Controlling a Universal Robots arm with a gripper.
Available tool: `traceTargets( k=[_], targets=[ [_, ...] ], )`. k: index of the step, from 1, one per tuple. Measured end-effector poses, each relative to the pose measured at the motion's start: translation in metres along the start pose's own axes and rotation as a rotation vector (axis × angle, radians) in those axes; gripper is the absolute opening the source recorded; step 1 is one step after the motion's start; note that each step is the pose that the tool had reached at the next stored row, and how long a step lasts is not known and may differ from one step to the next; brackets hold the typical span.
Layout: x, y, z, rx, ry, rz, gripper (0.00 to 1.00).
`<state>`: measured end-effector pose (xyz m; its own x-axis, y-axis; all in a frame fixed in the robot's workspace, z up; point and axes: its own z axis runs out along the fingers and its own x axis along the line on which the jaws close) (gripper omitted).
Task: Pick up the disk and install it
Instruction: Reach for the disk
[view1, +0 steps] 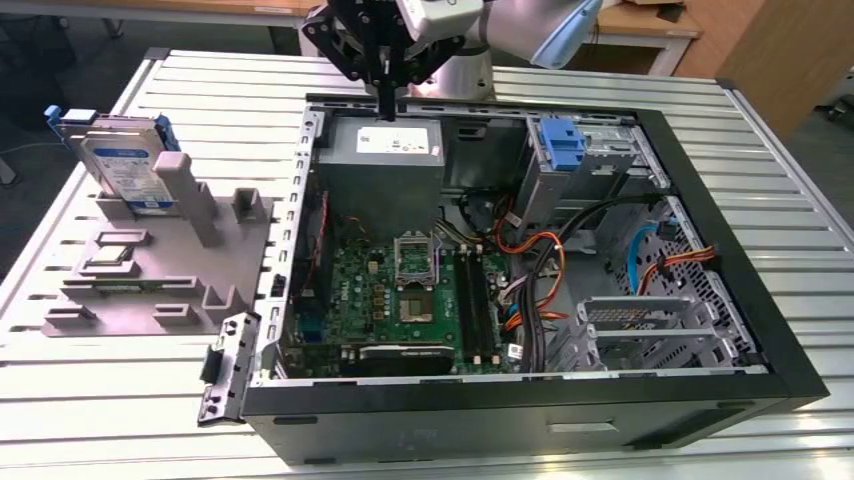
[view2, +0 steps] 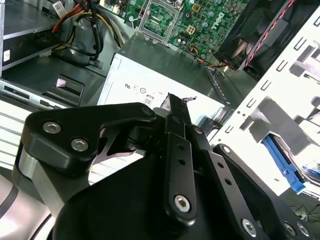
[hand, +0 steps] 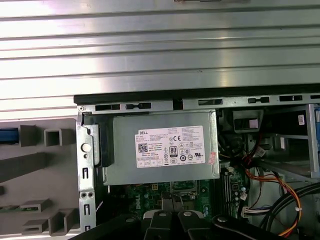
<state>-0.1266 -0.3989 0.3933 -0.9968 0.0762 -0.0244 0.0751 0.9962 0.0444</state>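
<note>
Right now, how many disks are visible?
1. The disk stands upright in the grey fixture, at the exterior view's left of the computer case; others may be hidden.

Slatted metal table (view1: 214, 80): open computer case (view1: 534, 420), grey perhaps-plastic fixture (view1: 174, 250).

The exterior view's upper edge cuts off the arm (view1: 545, 35), a grey post (view1: 188, 200) hides part of the disk (view1: 120, 158) from us, and we cannot read its small label (view1: 134, 185)
</note>
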Motion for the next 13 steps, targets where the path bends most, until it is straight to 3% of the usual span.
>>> traceTargets(
  k=[13],
  targets=[
    [0.0081,-0.0006,-0.0002,-0.0001,-0.0001,0.0,0.1]
  ],
)
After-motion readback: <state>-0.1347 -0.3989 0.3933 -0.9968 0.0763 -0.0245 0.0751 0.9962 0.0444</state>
